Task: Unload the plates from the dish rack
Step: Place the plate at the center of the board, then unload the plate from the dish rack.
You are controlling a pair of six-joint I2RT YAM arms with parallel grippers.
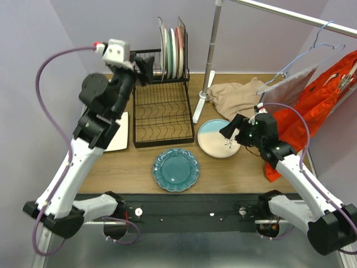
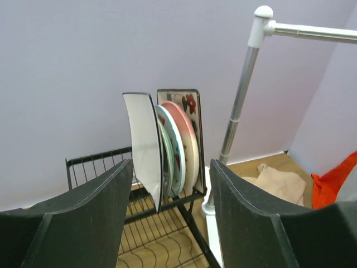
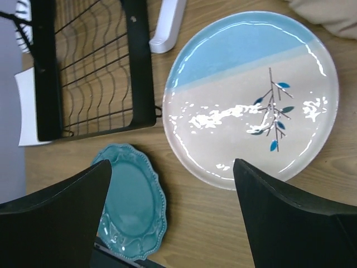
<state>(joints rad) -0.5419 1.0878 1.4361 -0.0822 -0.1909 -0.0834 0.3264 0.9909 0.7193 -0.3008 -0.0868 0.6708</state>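
The black wire dish rack (image 1: 162, 106) stands at the back centre of the table. Several plates (image 1: 173, 53) stand upright in its upper basket. In the left wrist view the nearest is white with a dark rim (image 2: 144, 145), then pale teal and cream-pink ones (image 2: 188, 139), with a square floral one (image 2: 189, 103) behind. My left gripper (image 1: 142, 70) hovers open just left of them, its jaws wide with nothing between. On the table lie a scalloped teal plate (image 1: 175, 169) and a cream-blue plate (image 1: 218, 138). My right gripper (image 1: 231, 134) is open above the cream-blue plate's (image 3: 251, 95) right side, gripping nothing.
A metal clothes-rail pole (image 1: 212, 56) rises right of the rack on a white foot (image 1: 199, 109). Beige cloth (image 1: 237, 97) lies behind the cream-blue plate. An orange garment (image 1: 318, 106) and a wire hanger (image 1: 312, 56) hang at right. A pale flat piece (image 1: 119, 132) lies left of the rack.
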